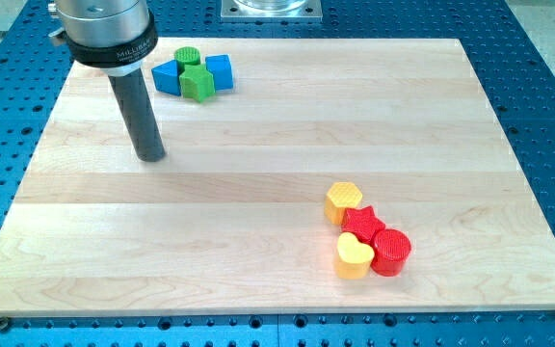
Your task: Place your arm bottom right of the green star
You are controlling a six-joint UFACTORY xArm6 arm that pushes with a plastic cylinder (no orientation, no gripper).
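The green star [198,83] lies near the view's top left on the wooden board [258,193], in a tight cluster with a green cylinder [187,57] above it, a blue triangle-like block [166,77] on its left and a blue block [219,70] on its right. My tip [150,154] rests on the board below and to the left of the green star, clear of the cluster.
A second cluster sits at the view's lower right: a yellow hexagon [343,202], a red star [362,225], a yellow heart [354,255] and a red cylinder [391,252]. Blue perforated table surrounds the board. A metal mount [272,9] is at the top.
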